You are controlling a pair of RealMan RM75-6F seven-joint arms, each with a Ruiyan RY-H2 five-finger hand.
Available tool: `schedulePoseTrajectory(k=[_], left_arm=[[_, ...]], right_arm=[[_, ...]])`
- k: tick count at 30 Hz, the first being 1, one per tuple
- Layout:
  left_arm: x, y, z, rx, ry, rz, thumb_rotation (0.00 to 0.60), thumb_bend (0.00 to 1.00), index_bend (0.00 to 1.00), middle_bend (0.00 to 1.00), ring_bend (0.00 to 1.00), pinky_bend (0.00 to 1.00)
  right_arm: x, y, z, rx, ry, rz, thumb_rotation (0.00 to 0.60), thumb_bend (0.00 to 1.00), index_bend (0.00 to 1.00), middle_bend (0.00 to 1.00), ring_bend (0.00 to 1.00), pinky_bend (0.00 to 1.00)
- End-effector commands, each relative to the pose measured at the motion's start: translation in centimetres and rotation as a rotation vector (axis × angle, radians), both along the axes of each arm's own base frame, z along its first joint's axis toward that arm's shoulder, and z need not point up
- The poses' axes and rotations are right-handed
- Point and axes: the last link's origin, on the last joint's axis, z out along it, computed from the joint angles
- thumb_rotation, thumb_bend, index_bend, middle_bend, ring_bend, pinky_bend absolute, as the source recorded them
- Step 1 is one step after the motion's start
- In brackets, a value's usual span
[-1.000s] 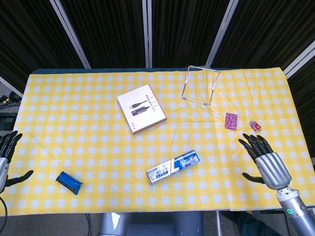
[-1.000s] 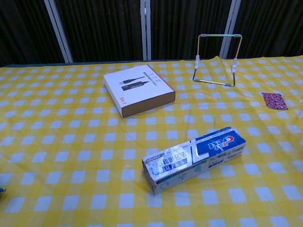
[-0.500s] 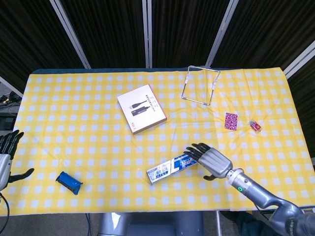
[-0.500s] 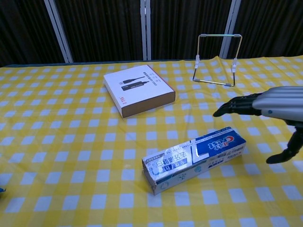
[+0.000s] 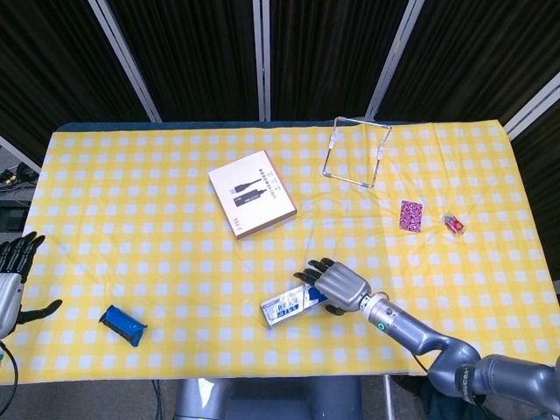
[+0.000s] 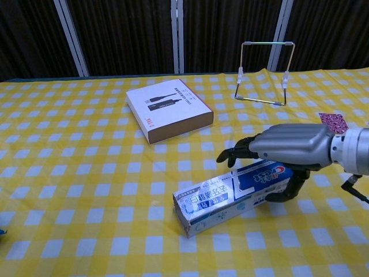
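1. Head view, setting: table under a yellow-and-white checked cloth [image 5: 131, 192]; dark curtained panels behind.
2. Head view, centre: toothpaste box [image 5: 284, 305] lying flat at 6 o'clock of the cloth's middle, long axis running from 8 to 2 o'clock.
3. Head view, right hand [image 5: 337, 285]: over the 2 o'clock end of the toothpaste box, fingers spread above it and thumb on the near side; not clamped on it.
4. Head view, left hand [image 5: 10, 278]: at the 9 o'clock edge, off the cloth, fingers apart, holding nothing.
5. Head view, other items: white flat box [image 5: 252, 193] at 11 o'clock of the toothpaste box; wire stand [image 5: 354, 151] at 1 o'clock; patterned packet [image 5: 411, 215] and small red item [image 5: 452, 223] at 2 o'clock; blue packet [image 5: 122, 325] at 9 o'clock, near the left hand.
6. Chest view: right hand [image 6: 288, 149] arched over the toothpaste box [image 6: 222, 199], fingertips [image 6: 228, 154] beyond its far edge, thumb curled against the near side. White flat box [image 6: 168, 109], wire stand [image 6: 262, 72] and patterned packet [image 6: 334, 123] behind. Left hand out of frame.
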Motion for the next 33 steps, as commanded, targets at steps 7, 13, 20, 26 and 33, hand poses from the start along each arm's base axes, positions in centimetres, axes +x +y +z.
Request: schedulePoseTrajectory(k=[7, 13, 20, 26, 33], left_arm=[[-0.1, 0.0, 0.2, -0.002, -0.007, 0.0, 0.6, 0.0, 0.0, 0.0, 0.0, 0.0], [-0.2, 0.1, 0.2, -0.005, -0.009, 0.003, 0.6, 0.0, 0.0, 0.0, 0.0, 0.0], [-0.1, 0.0, 0.2, -0.009, -0.012, 0.0, 0.6, 0.0, 0.0, 0.0, 0.0, 0.0], [0.1, -0.2, 0.4, -0.005, -0.023, -0.013, 0.6, 0.0, 0.0, 0.0, 0.0, 0.0], [0.5, -0.6, 0.4, -0.011, -0.035, -0.037, 0.6, 0.0, 0.0, 0.0, 0.0, 0.0]], right_arm=[[0.6, 0.1, -1.0, -0.038, -0.033, 0.017, 0.6, 0.29, 0.4, 0.44, 0.34, 0.36], [0.9, 0.1, -0.1, -0.081, -0.107, 0.013, 0.6, 0.32, 0.42, 0.47, 0.37, 0.38], [1.1, -0.6, 3.5, -0.17, -0.17, 0.029, 0.6, 0.33, 0.42, 0.47, 0.37, 0.39], [1.7, -2.1, 10.0, -0.431, -0.079, 0.224, 0.6, 0.37, 0.43, 0.47, 0.37, 0.39], [1.7, -2.2, 13.8, -0.646, 0.148, 0.472, 0.6, 0.37, 0.4, 0.43, 0.37, 0.39]])
